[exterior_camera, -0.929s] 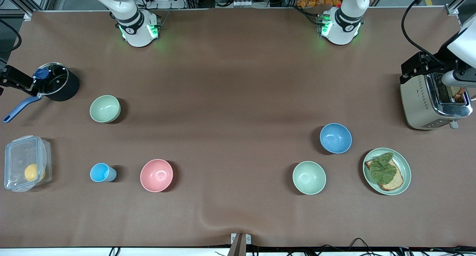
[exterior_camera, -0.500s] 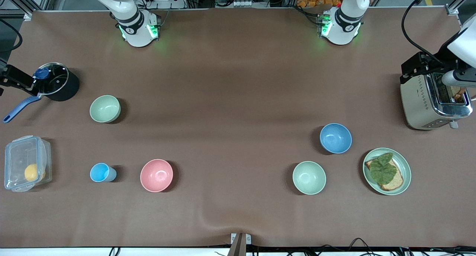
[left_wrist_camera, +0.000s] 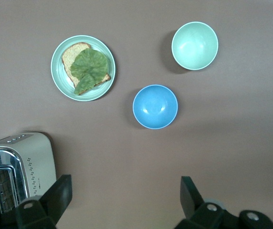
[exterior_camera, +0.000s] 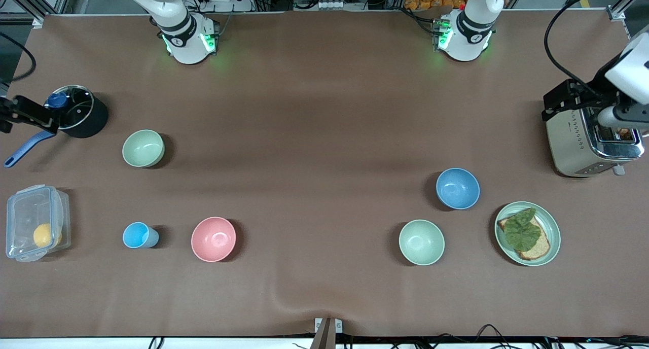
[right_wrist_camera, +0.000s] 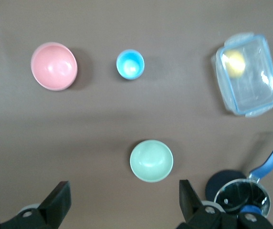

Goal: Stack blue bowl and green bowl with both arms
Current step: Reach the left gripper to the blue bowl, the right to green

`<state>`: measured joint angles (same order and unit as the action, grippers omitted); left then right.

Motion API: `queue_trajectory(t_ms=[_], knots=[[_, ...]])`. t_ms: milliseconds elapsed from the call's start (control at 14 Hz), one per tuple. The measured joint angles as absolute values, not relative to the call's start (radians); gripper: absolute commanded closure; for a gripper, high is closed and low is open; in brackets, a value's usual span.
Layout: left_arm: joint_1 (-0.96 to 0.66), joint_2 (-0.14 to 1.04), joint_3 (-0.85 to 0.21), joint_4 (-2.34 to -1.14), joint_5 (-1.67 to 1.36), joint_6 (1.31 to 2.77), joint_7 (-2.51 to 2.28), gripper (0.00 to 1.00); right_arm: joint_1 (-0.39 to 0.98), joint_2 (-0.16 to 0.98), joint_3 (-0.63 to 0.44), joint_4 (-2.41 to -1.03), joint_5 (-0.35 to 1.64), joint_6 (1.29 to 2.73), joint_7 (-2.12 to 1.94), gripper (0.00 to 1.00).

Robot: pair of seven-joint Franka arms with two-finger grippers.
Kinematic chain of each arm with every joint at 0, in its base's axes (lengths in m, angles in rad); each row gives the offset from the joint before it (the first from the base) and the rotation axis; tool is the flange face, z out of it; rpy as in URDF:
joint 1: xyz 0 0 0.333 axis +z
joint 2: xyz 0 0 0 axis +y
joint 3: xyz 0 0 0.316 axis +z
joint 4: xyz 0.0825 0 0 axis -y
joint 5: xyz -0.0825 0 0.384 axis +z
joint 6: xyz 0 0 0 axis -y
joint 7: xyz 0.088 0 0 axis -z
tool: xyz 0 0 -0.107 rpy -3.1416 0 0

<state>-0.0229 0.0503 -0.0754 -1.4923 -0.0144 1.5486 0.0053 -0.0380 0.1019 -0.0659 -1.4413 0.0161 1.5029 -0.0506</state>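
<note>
**Both hands high and released, neither bowl touched yet**

Front view: the left hand (exterior_camera: 621, 118) hangs over the toaster (exterior_camera: 583, 143). The blue bowl (exterior_camera: 458, 188) sits on the desk (exterior_camera: 314, 136), well apart from that hand and toward the desk's middle. The right hand (exterior_camera: 23, 114) hangs beside the pot (exterior_camera: 76, 111), and the green bowl (exterior_camera: 143, 148) stands near it, upright.

Left wrist view: the left hand's fingers (left_wrist_camera: 60, 195) are spread wide and hold nothing, pointing straight down. The blue bowl lies well below, with a mint bowl (left_wrist_camera: 194, 46) and a plate (left_wrist_camera: 60, 78) near it.

Right wrist view: the right hand's fingers (right_wrist_camera: 188, 198) are spread just as wide and empty, with the green bowl closest under them.

Both bowls look light, stiff and smooth, so a pinch on the rim wall probably suits best, and a shallow bite could slip.
</note>
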Motion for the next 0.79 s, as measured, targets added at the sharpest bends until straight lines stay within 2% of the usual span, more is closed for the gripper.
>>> queue_trajectory(t_ms=[286,571,786], knots=[[-0.021,0.161,-0.075,-1.507,-0.014,1.617,0.005,0.0,-0.109,0.137,-0.067,-1.507,0.016,1.48,-0.083,0.0],[-0.026,0.3,-0.079,-1.624,-0.014,1.876,0.005,0.0,-0.188,0.151,-0.068,-1.635,0.016,1.537,-0.177,0.0],[-0.027,0.396,-0.081,-1.664,-0.014,1.973,0.005,0.0,-0.225,0.155,-0.068,-1.718,0.017,1.589,-0.199,0.0]])
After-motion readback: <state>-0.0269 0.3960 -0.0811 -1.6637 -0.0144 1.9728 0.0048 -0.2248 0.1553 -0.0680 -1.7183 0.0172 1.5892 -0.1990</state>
